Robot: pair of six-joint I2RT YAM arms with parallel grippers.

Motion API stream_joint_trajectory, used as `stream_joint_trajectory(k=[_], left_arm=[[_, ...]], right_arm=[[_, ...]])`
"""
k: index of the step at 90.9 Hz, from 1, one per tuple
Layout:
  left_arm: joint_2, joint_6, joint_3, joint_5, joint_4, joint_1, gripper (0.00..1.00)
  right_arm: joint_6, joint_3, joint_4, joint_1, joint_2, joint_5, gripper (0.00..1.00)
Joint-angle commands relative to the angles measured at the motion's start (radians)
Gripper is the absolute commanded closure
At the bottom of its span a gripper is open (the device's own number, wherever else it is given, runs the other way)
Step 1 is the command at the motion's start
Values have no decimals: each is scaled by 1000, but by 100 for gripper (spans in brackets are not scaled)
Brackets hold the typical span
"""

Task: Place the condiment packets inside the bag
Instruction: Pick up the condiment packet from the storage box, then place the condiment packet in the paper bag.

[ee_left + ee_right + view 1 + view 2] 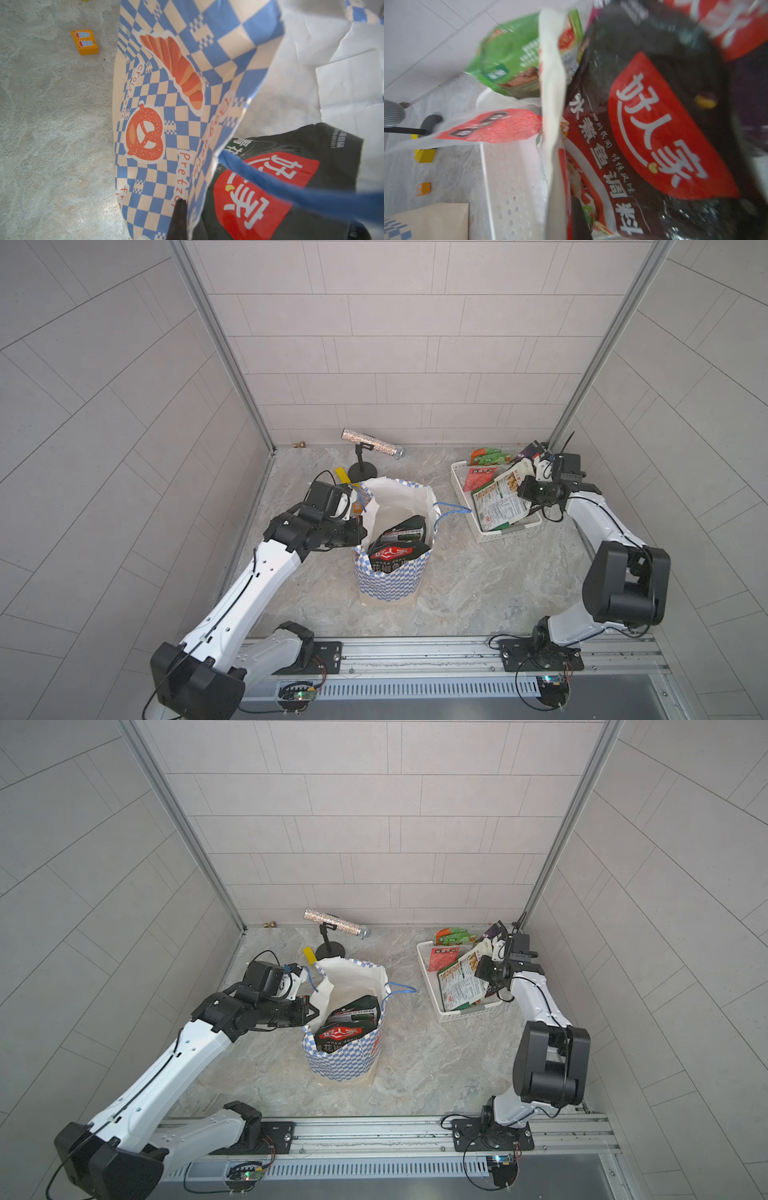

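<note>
Counts — bag (390, 585): one. Packets (392, 551): two dark ones standing in it, at least four more in the basket (511, 529); overlap hides any beyond that. Basket: one. Blocks (424, 155): two — one yellow, one orange. Glitter tube (372, 443) on stand: one.

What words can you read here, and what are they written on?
"Pretze", end hidden: the bag.
"Croissa", end unclear: the bag.
"Baguette", blurry: the bag.
"fre", cut off: the bag.
"好" and "家": dark packet in the bag.
"好人家", "水煮鱼调料": maroon packet.
Print too blurred or small: red packet, green packet, white-backed packet.
</note>
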Motion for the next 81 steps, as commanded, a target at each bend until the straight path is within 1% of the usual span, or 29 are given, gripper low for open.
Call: stream_joint_trajectory(k=[1, 13, 21, 32, 37, 43, 52, 68, 71, 81], left_arm=[[4, 13, -14, -45, -33, 0, 100], [7, 16, -13, -46, -32, 1, 100], [7, 14, -13, -45, -33, 1, 100], [5, 12, -12, -44, -32, 1, 100], [3, 13, -13, -44, -32, 0, 100], [3, 14, -13, -45, -32, 1, 100], [2, 15, -12, -45, -32, 1, 100], [-1, 14, -14, -45, -32, 1, 100], [-2, 14, -14, -46, -32, 0, 100], [-5, 14, -15, -45, -32, 1, 100]], right_arm=[[-102, 22, -19, 24, -162, 69, 100], [-211, 21, 38, 107, -342, 160, 100], [-292, 77, 42, 172, -416, 205, 100], [-410, 202, 23, 276, -450, 261, 100], [-457, 257, 24, 340, -455, 283, 100], [-491, 324, 35, 408, -456, 295, 100], [-517, 390, 93, 520, -446, 250, 100], [-525, 456, 151, 712, -394, 122, 100], [-521, 458, 163, 740, -387, 100, 100], [-470, 436, 218, 777, -356, 4, 100]])
